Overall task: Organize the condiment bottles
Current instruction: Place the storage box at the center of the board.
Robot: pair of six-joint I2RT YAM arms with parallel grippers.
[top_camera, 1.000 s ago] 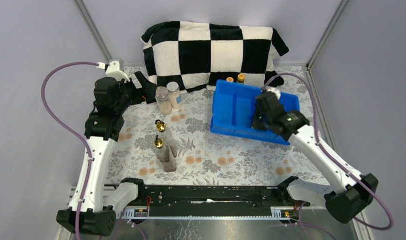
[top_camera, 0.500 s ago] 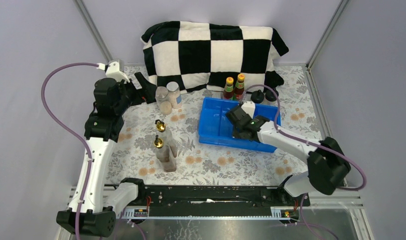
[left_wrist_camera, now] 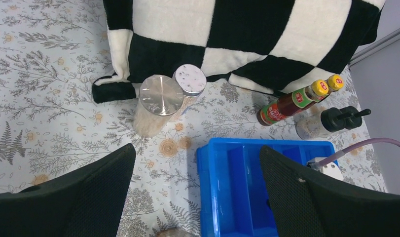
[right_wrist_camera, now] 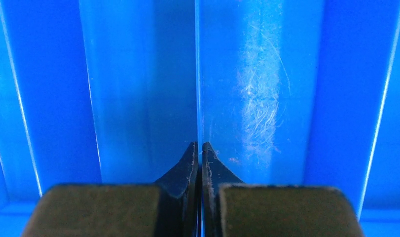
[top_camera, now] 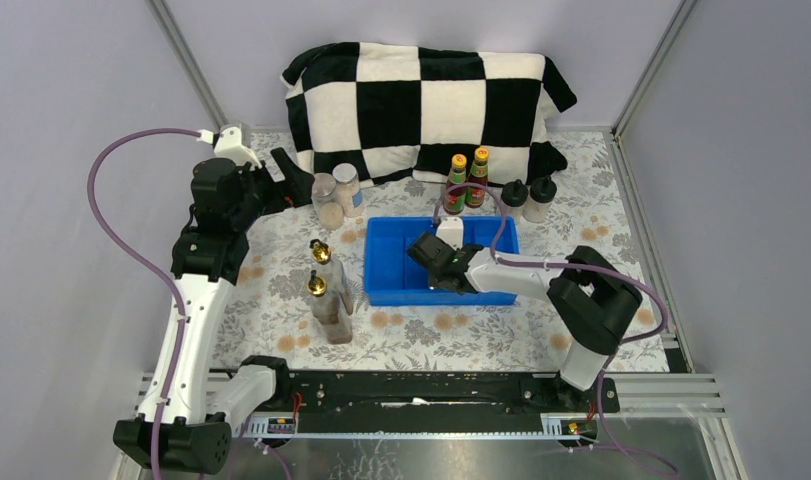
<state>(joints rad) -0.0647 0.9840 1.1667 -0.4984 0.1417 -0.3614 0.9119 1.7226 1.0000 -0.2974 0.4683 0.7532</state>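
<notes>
Right tool [right_wrist_camera: 199, 153] sits down inside the blue tray [top_camera: 389, 260], fingertips pinched together on a thin upright divider [right_wrist_camera: 197, 74] between two compartments. No bottle is in its grip. In the top view the right tool [top_camera: 436, 262] is at the tray's middle, with the arm reaching in from the tray's right side.

Left tool [left_wrist_camera: 197, 149] is spread wide and holds nothing. It hovers above the counter [top_camera: 451, 335], off the tray's far-left corner and pointing toward the tray.

All condiment bottles are outside the tray:
- Two sauce bottles [top_camera: 457, 182], red-brown with yellow caps, stand upright side by side just behind the tray's far edge.
- Two black-capped shakers [top_camera: 514, 198] stand behind the tray's far-right corner, just right of the sauce bottles.
- Two grey-lidded jars [left_wrist_camera: 161, 96] stand close together beyond the tray's far-left corner, against the checkered cushion [top_camera: 421, 100].
- Two gold-topped bottles [top_camera: 333, 318] stand upright left of the tray, near its near-left corner, one just behind the other.

The tray compartments in view hold nothing but the tool.
</notes>
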